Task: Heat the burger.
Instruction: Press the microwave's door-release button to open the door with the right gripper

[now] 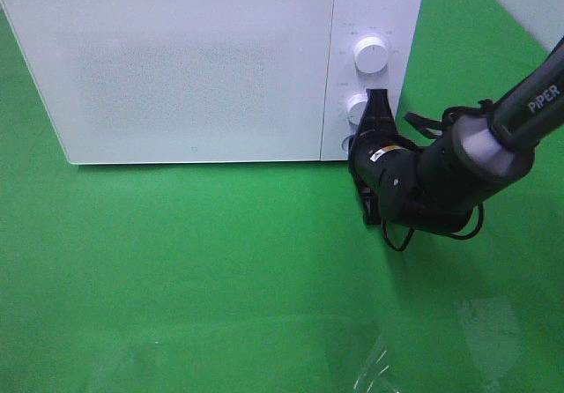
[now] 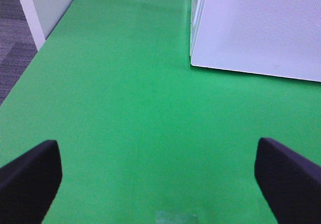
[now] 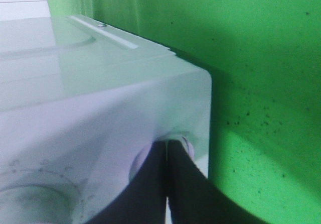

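Note:
The burger is out of view in every frame. A white microwave [image 1: 194, 67] stands at the back of the green cloth with its door shut. Two round knobs sit on its right panel, an upper knob [image 1: 370, 55] and a lower knob [image 1: 356, 108]. My right gripper [image 1: 379, 100] is shut with nothing in it, tips pointing up against the panel beside the lower knob. In the right wrist view the closed right gripper [image 3: 166, 144] touches a knob [image 3: 143, 159] on the microwave front. My left gripper [image 2: 159, 184] hangs open over bare cloth, left of the microwave [image 2: 261, 28].
Green cloth [image 1: 176, 261] covers the table in front of the microwave. A white panel [image 2: 45, 8] and grey floor [image 2: 12, 43] lie past the table's left edge. A faint clear-plastic glint [image 1: 379, 367] shows near the front edge.

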